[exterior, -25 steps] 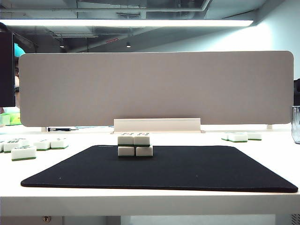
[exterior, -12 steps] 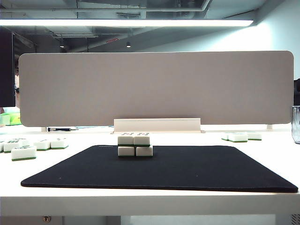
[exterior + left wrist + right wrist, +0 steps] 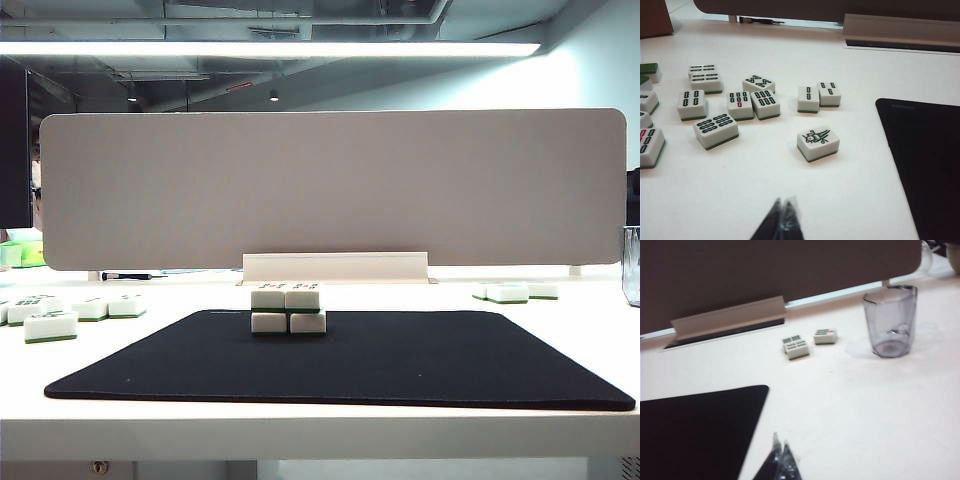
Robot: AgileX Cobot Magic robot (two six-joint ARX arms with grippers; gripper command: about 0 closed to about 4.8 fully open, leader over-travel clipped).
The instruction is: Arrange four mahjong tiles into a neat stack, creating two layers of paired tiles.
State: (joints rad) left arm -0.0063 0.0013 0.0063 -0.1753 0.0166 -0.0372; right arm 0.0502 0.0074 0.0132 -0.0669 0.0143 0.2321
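Standing complete: the stack (image 3: 288, 309) sits two-by-two on the black mat (image 3: 400, 365).
Left gripper (image 3: 781, 220) and right gripper (image 3: 780, 460) hover off-mat, jaws closed, empty.

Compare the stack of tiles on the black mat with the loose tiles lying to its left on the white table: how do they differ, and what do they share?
The stack stands two wide and two high; the loose tiles lie in a single layer. The stack rests on the black mat; the loose tiles sit on the white table. The stack is squared up; the loose tiles are scattered at mixed angles. Both are white tiles with green backs.
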